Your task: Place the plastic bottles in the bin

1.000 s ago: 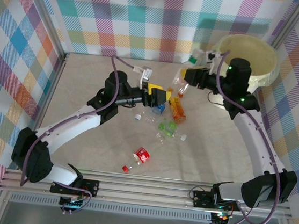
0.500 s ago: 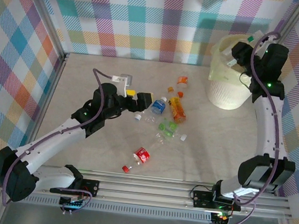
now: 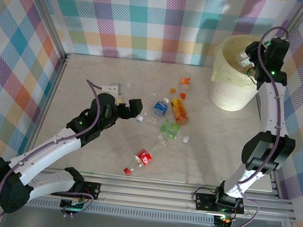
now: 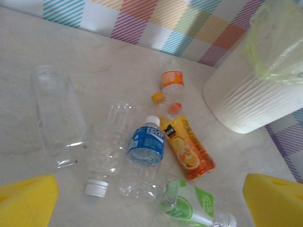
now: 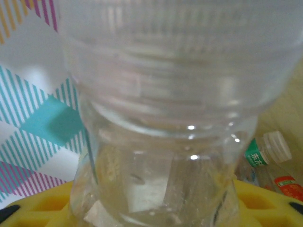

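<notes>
The right gripper (image 3: 244, 57) had shifted far across to above the bin (image 3: 227, 97), clenched on a clear bottle (image 5: 165, 118). The left gripper (image 3: 135, 106), spread open and empty, had pulled back from the bottles (image 3: 180, 111) lying on the tabletop (image 3: 89, 79).

Top external: fixed, above and behind my bases, facing down and forward; far off, takes in the whole table (image 3: 89, 84) and both my arms.
Left wrist: low over the table, facing forward toward the bin (image 4: 246, 104); middling range, my left pads (image 4: 26, 203) at the bottom corners.
Right wrist: very near, clear bottle (image 5: 165, 118) against the lens, blurred.
Shared, top and left wrist: blue-labelled bottle (image 3: 160, 108), orange bottle (image 3: 180, 111), bin wall.
</notes>
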You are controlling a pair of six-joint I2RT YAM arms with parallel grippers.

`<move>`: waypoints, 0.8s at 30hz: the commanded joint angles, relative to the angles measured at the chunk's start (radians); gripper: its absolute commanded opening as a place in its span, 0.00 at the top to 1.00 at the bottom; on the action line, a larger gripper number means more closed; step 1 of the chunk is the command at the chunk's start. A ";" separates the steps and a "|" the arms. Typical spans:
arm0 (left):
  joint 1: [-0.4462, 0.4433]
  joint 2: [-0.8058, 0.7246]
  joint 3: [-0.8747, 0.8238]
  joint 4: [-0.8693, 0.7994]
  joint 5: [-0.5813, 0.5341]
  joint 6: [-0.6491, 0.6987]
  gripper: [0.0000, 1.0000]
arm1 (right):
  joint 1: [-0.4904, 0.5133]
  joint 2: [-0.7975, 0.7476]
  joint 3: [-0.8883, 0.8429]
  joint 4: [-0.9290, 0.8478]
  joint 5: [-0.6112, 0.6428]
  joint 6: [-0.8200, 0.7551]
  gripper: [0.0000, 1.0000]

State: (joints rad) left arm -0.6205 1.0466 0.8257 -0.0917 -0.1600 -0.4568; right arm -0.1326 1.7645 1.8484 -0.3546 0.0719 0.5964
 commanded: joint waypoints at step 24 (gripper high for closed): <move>0.001 0.087 0.051 -0.146 -0.215 -0.075 0.00 | -0.005 -0.113 -0.074 -0.030 0.147 -0.112 0.09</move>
State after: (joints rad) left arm -0.6201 1.1187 0.8375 -0.1955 -0.3065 -0.4946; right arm -0.1326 1.7050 1.7939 -0.4351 0.2016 0.5323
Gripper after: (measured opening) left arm 0.999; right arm 0.911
